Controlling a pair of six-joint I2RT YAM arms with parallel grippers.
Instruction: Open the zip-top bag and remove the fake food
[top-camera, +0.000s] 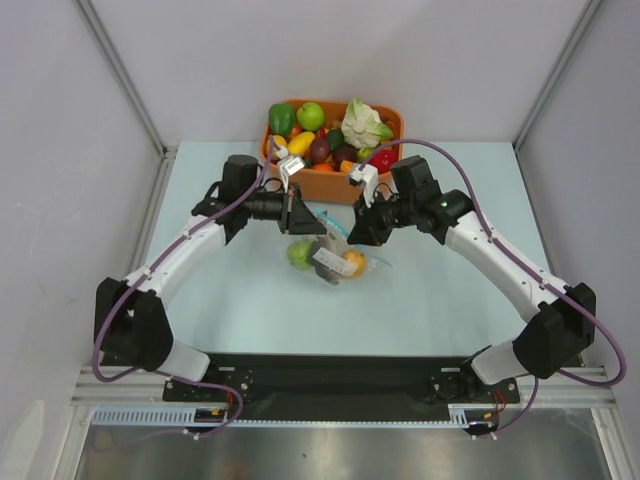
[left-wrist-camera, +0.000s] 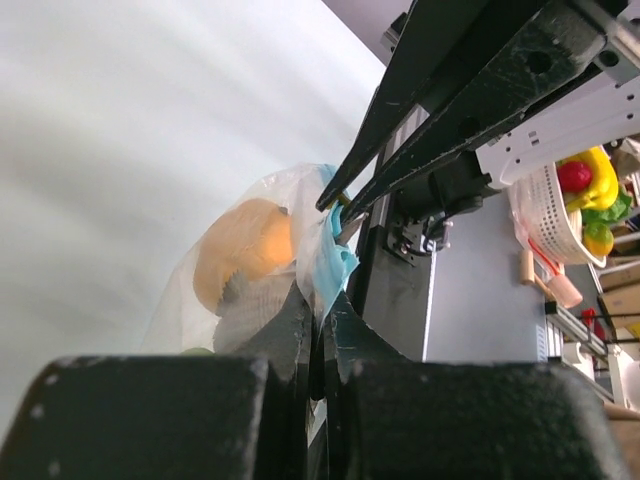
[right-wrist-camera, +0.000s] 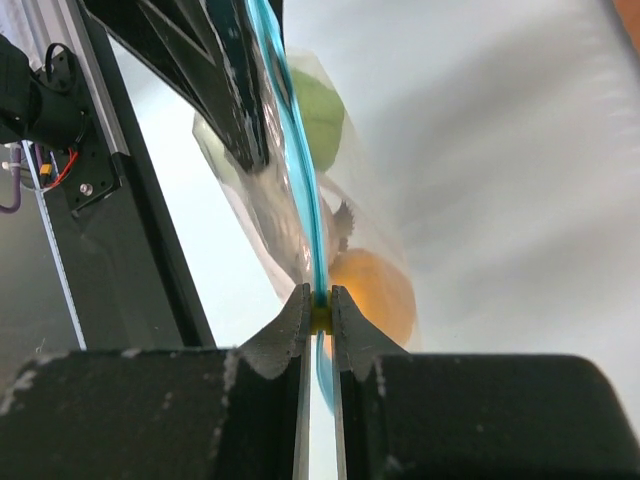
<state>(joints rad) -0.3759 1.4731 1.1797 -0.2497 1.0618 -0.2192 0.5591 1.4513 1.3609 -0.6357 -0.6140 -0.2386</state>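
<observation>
Clear zip-top bag (top-camera: 338, 242), blue strip (right-wrist-camera: 300, 190) up, holds green fruit (top-camera: 299, 253), orange fruit (top-camera: 353, 262), fish (top-camera: 326, 264).

The left arm (top-camera: 185, 250) and right arm (top-camera: 505, 265) wear white shells between chunky black joints, each trailing a purple cable (top-camera: 95, 345) (a green light (top-camera: 441, 207) glows on the right one), and the left tool (top-camera: 318, 228) and right tool (top-camera: 354, 238) are black, scuffed wedges.
</observation>
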